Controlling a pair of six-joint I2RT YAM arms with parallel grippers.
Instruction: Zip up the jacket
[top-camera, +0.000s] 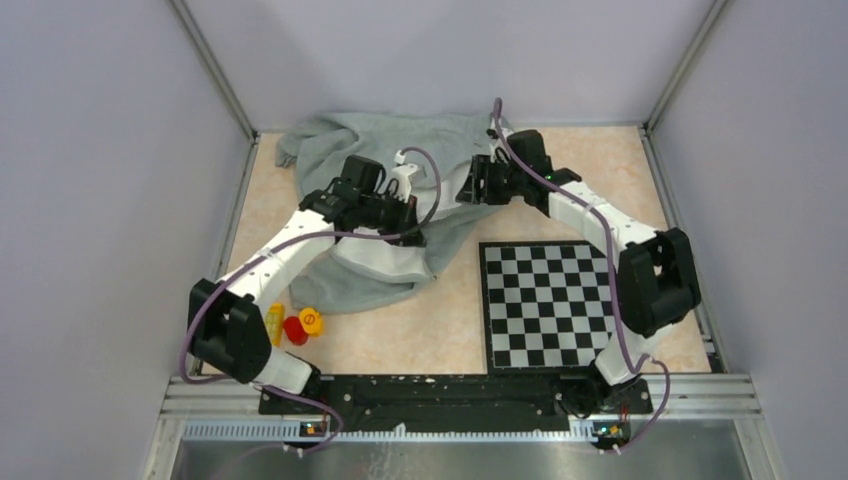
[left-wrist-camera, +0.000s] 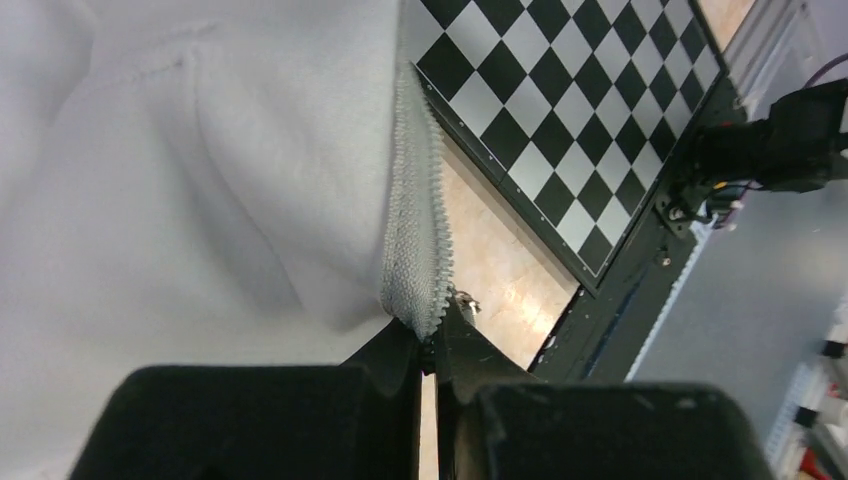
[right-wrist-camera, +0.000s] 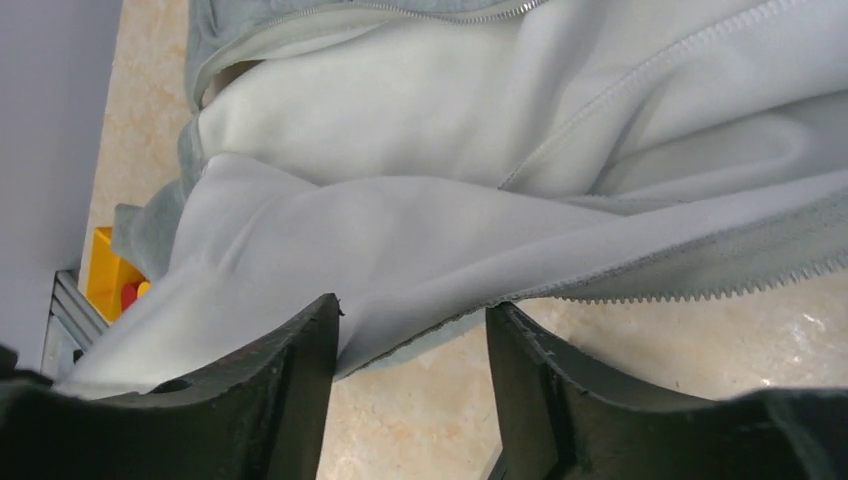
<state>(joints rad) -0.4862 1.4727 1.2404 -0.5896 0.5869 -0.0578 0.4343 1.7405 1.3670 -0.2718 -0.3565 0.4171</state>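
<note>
The grey-green jacket (top-camera: 400, 150) lies crumpled at the back middle of the table, with its pale lining (top-camera: 385, 262) turned up. My left gripper (top-camera: 408, 208) is over the jacket. In the left wrist view it (left-wrist-camera: 432, 338) is shut on the lower end of the zipper tape (left-wrist-camera: 415, 230), with the metal slider (left-wrist-camera: 464, 300) just beside the right finger. My right gripper (top-camera: 476, 186) is at the jacket's right side. In the right wrist view it (right-wrist-camera: 412, 322) is open, and the jacket's toothed front edge (right-wrist-camera: 700, 285) runs just past its fingertips (right-wrist-camera: 310, 345).
A chessboard (top-camera: 548, 305) lies to the right of the jacket and also shows in the left wrist view (left-wrist-camera: 570, 110). Small yellow and red toys (top-camera: 295, 322) sit near the left arm's base and show in the right wrist view (right-wrist-camera: 110, 275). Grey walls enclose the table.
</note>
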